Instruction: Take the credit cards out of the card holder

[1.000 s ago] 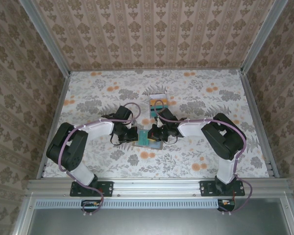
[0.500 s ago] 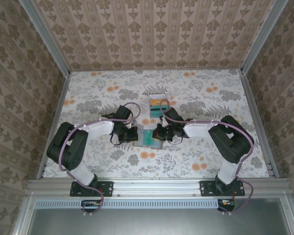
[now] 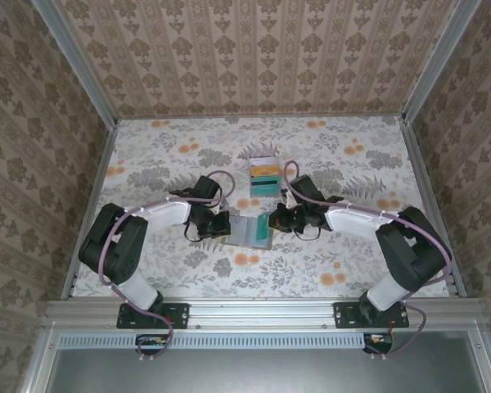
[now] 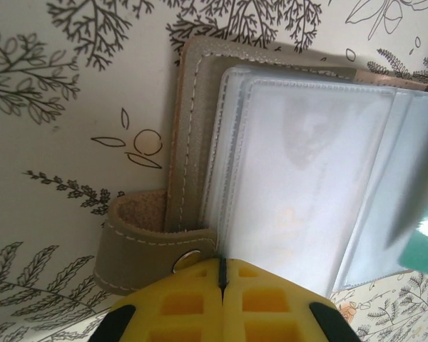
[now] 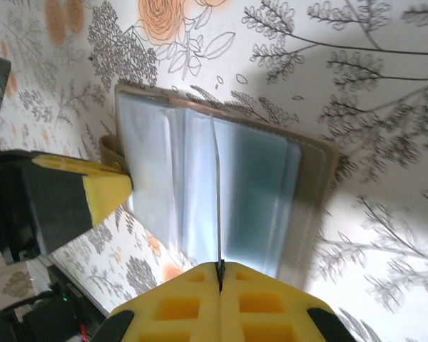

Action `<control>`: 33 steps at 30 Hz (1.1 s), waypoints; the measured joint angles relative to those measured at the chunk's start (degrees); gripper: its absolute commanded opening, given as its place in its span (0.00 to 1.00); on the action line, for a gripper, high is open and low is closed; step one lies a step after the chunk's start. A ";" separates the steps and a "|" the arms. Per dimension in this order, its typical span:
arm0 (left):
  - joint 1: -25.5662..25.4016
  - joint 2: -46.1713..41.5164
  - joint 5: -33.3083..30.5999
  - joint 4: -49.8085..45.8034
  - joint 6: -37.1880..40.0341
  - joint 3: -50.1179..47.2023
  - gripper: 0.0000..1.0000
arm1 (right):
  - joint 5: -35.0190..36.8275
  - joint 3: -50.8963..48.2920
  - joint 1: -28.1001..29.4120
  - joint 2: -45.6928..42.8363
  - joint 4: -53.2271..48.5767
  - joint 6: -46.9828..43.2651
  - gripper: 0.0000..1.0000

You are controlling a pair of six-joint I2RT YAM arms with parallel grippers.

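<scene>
The card holder [image 3: 247,232] lies open on the surface [image 3: 335,155], with the left claw [image 4: 221,274] pressed together at its snap-tab edge. The right claw [image 5: 219,274] pinches a teal card [image 4: 426,248] edge-on over the holder's right side, seemingly drawn out. The sleeves on show look empty, so probably only setting it down is left

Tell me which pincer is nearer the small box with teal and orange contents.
Right. The right pincer is just on the near side of the small box; the left pincer lies farther off, near-left of it, at the card holder's left edge.
</scene>
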 measured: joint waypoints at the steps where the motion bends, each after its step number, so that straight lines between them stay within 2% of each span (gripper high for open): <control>1: 0.00 0.00 -0.13 -0.20 0.00 0.15 0.07 | 0.35 1.25 -0.20 -0.57 -2.58 -1.55 0.00; 6: 0.57 -0.48 -0.46 -0.98 0.07 0.98 0.16 | 3.39 11.17 -0.70 -1.25 -14.25 -11.34 0.00; 11: 0.76 -3.76 -0.55 -1.36 0.63 2.05 0.42 | 9.18 22.99 -0.74 -1.01 -24.79 -24.20 0.00; 13: 0.98 -5.84 -0.59 -1.36 0.57 2.16 0.56 | 12.09 27.43 -0.74 -0.15 -28.30 -30.29 0.00; 21: 2.97 -11.80 -1.66 -1.49 1.25 2.21 0.89 | 28.61 37.57 1.29 8.76 -34.56 -56.11 0.00; 27: 4.28 -14.47 -2.51 -2.40 1.27 2.19 0.90 | 39.91 41.33 4.52 15.63 -34.14 -73.31 0.00; 33: 4.83 -15.87 -3.17 -3.02 1.25 1.75 0.91 | 44.22 41.62 6.08 18.34 -30.86 -84.30 0.00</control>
